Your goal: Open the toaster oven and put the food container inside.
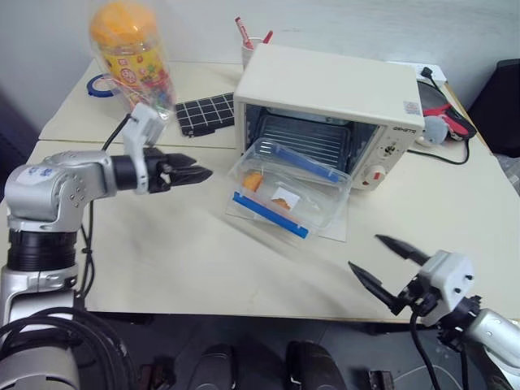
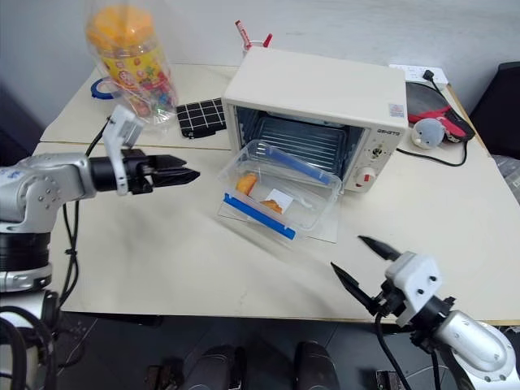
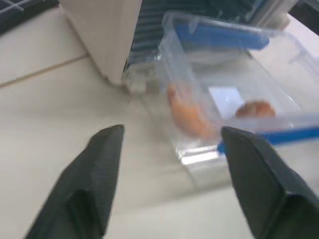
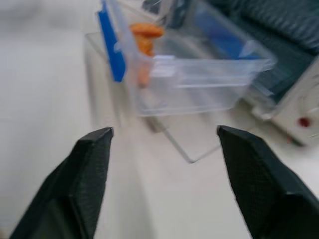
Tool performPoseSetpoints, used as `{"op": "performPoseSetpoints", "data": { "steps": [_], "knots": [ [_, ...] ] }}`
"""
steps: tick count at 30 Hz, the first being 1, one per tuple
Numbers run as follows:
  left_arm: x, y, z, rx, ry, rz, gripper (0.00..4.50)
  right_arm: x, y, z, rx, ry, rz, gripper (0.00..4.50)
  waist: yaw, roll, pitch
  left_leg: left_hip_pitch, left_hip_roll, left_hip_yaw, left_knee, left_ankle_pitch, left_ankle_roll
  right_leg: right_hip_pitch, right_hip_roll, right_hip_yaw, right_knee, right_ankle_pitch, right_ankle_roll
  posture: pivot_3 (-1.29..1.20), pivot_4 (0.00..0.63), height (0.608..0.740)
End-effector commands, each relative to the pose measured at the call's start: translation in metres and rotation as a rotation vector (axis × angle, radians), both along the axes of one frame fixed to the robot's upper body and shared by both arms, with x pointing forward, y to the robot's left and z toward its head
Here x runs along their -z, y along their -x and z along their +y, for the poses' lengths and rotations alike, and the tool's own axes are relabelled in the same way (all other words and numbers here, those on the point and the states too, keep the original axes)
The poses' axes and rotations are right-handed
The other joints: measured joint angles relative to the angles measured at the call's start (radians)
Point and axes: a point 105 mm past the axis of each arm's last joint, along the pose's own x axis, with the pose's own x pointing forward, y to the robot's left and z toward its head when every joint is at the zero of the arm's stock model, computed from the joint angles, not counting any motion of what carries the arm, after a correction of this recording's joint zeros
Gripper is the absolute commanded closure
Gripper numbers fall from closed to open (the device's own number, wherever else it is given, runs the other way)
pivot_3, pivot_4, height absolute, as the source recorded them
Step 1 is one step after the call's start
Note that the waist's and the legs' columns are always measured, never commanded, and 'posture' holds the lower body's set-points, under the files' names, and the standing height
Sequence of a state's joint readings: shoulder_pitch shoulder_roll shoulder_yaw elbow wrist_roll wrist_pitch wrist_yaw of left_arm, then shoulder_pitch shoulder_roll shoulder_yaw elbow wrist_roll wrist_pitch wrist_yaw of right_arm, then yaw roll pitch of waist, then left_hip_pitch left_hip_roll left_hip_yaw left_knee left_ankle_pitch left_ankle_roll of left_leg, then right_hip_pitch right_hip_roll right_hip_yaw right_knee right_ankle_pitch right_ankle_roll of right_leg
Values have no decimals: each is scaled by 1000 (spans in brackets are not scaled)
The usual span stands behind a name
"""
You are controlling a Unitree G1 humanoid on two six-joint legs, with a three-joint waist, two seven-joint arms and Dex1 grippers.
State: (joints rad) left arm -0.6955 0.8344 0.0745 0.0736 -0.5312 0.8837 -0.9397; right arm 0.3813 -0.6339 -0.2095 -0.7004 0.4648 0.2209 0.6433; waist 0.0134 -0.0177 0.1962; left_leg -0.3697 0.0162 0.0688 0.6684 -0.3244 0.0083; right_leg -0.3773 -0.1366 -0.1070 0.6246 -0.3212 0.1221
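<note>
On the table, left: the left gripper (image 1: 193, 172) is held level with its two black fingers parted and nothing between them, aimed toward the container, so a push or a fresh hold seems to be prepared.
Behind it: a tall clear jar with an orange lid (image 1: 130, 53) and a black gridded mat (image 1: 205, 113) are left aside, apart from the work.
Centre: the cream-white boxy toaster oven (image 1: 333, 88) is seen with its glass door (image 1: 335, 229) dropped flat onto the table.
On that door: the shallow clear plastic food container with blue clips (image 1: 284, 188) is laid tilted, its far end perhaps just at the oven mouth, though the blur leaves this uncertain.
Right: the right gripper (image 1: 388, 267) is kept released and empty, well short of the container.
</note>
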Motion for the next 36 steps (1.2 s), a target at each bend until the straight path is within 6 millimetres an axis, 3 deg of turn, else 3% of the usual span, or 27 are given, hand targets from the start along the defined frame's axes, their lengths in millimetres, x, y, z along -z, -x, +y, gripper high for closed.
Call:
{"op": "performPoseSetpoints", "data": {
  "steps": [1,4,7,8,15,18,24,29,36],
  "knots": [
    [32,19,4,180,-147,-73,2548,5,3,29,-153,-1,48,2282,2,0,0,0,0,0,0,0,0,0,0,0,0,0,0,0,150,740],
    [53,42,-15,351,-111,-104,3485,12,-6,37,-191,27,56,3355,12,0,0,-1,-1,0,1,-1,1,0,-1,-1,-1,0,0,0,150,740],
    [66,43,-29,376,-115,-120,4424,11,-22,39,-176,52,7,4366,18,0,0,-6,-1,-3,7,-2,4,0,-3,-3,0,0,0,0,150,740],
    [66,39,-34,365,-100,-146,4467,10,-29,38,-160,49,-6,4437,16,0,0,-7,-1,-4,10,-3,5,0,-3,-4,1,0,0,0,150,740],
    [49,10,-78,343,41,-280,4467,-10,-74,37,-50,31,-75,4437,9,0,0,-6,-2,-3,13,-3,5,0,-3,-4,3,1,1,0,150,740],
    [50,-2,-93,324,49,-305,4467,-16,-91,28,-3,69,-117,4437,8,0,0,-7,-2,-2,12,-3,5,0,-2,-4,3,1,1,0,150,740],
    [40,-44,-118,155,109,-392,4467,-36,-130,6,110,95,-214,4437,10,0,0,-7,-4,-2,13,-3,5,0,-2,-4,3,1,2,0,150,740],
    [23,-66,-140,72,184,-443,4467,-45,-156,2,143,98,-279,4437,8,0,0,-7,-4,-2,12,-3,6,0,-2,-5,1,1,2,0,150,740],
    [9,-92,-141,-71,210,-469,4467,-51,-174,0,169,101,-327,4437,5,0,0,-10,-4,-1,13,-3,5,-1,-2,-8,1,1,2,0,150,740]
  ]
}}
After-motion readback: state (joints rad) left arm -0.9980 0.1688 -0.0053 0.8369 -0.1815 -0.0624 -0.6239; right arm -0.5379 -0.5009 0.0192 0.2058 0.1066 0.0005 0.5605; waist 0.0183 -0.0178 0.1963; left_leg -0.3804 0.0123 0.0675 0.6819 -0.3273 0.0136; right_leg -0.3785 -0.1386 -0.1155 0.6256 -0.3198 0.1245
